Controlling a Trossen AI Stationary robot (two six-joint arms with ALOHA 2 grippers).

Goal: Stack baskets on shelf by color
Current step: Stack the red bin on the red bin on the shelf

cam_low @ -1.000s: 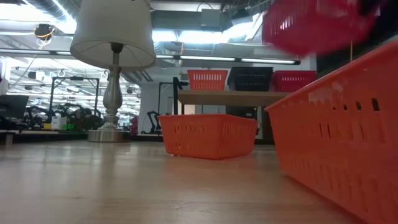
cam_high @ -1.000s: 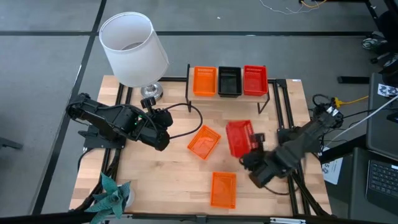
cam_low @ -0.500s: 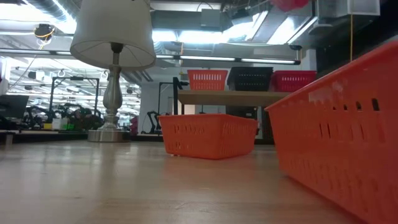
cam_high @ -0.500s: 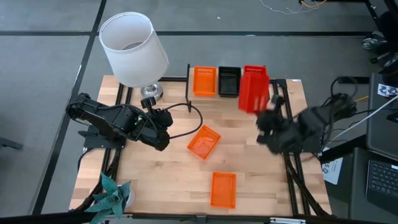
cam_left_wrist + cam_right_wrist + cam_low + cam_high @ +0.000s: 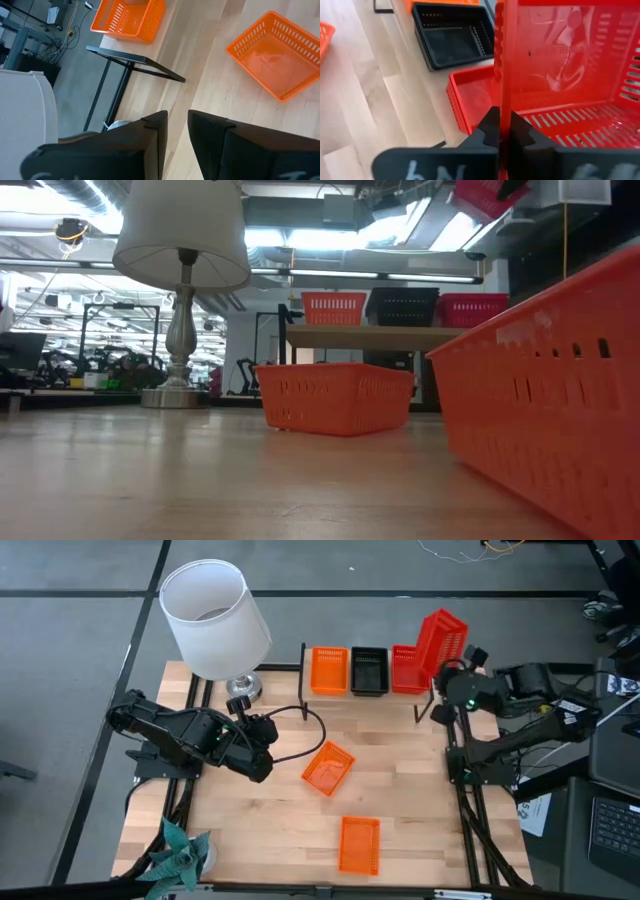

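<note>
While the left gripper (image 5: 262, 743) is sitting idle over the table's left side, fingers (image 5: 155, 131) parted a bit w/ nothing between them, a white lamp (image 5: 213, 618) is standing at the back-left corner. Two orange baskets are lying loose on the table: one (image 5: 328, 767) near centre, one (image 5: 359, 844) by the front edge. On the shelf (image 5: 372, 336) at the back, orange (image 5: 328, 670), black (image 5: 368, 671) & red (image 5: 405, 672) baskets are sitting side by side. At far right, the right gripper (image 5: 447, 680) is clenching the rim of another red basket (image 5: 441, 638), holding it tilted above the shelf's red one.
</note>
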